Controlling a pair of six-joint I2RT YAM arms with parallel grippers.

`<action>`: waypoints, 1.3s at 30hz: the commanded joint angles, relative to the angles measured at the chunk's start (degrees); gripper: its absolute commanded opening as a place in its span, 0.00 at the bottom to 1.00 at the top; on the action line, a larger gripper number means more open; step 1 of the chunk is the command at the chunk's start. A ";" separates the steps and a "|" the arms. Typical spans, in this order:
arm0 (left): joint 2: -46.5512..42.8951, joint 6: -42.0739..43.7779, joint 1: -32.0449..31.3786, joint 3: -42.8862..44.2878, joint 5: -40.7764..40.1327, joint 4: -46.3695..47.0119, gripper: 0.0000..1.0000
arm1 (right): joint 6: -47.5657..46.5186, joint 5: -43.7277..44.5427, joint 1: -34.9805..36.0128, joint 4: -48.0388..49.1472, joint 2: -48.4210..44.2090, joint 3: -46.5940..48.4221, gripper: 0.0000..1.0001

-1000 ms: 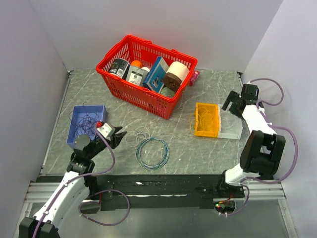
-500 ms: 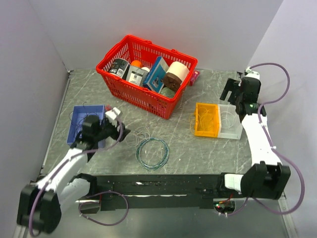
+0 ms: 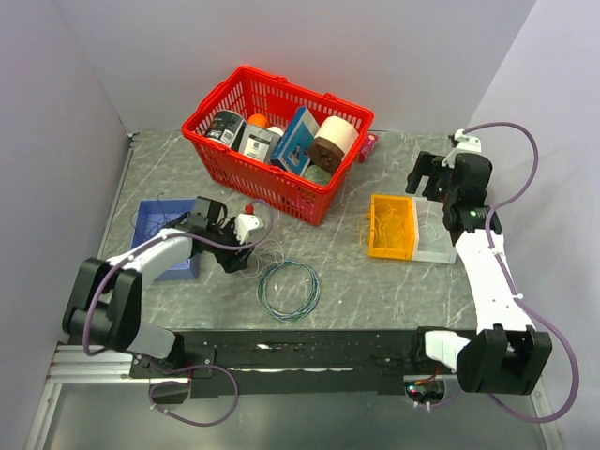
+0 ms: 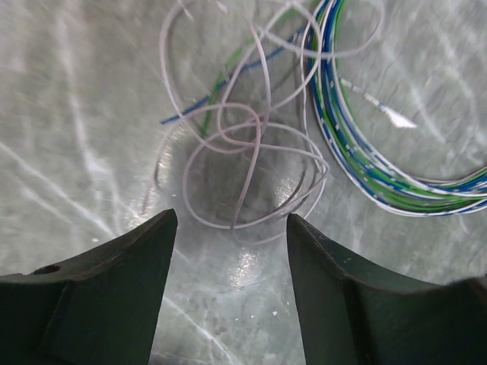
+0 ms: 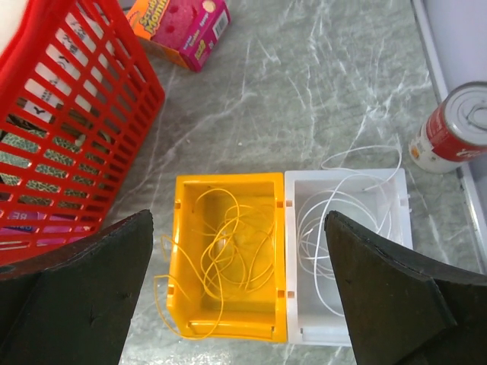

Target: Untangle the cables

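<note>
Cables (image 3: 271,249) too thin to trace (top view); can (image 5: 455,129) cut by right edge.

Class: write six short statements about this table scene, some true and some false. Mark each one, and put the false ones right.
1. The yellow bin holds yellow wires. True.
2. The white bin stands apart from the yellow bin. False: the two touch, side by side.
3. The left gripper is shut on a wire. False: it is open above a loose tangle on the table, holding nothing.
4. The green ring lies by that tangle. True.
5. The pink box is in the basket. False: it lies on the table outside the basket.
6. The right gripper is open above the two bins. True.
</note>
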 commanded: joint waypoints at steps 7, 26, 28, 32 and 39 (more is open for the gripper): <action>5.01 -0.61 -3.58 2.66 -3.31 3.30 0.31 | -1.67 0.63 0.30 3.48 -2.19 0.00 1.00; -21.35 -3.21 5.47 29.11 23.58 -17.81 0.01 | -20.83 -29.68 28.05 5.60 -8.88 3.85 1.00; -23.89 -6.65 6.70 30.34 24.03 -13.08 0.01 | -21.35 -33.03 31.56 5.68 -7.38 5.62 1.00; -26.19 -14.03 6.97 32.63 21.22 -7.88 0.01 | -21.27 -35.76 40.88 10.15 -1.51 8.61 1.00; -28.12 -21.07 6.97 35.27 19.98 -0.75 0.01 | -15.66 -43.32 43.10 18.40 6.41 12.57 1.00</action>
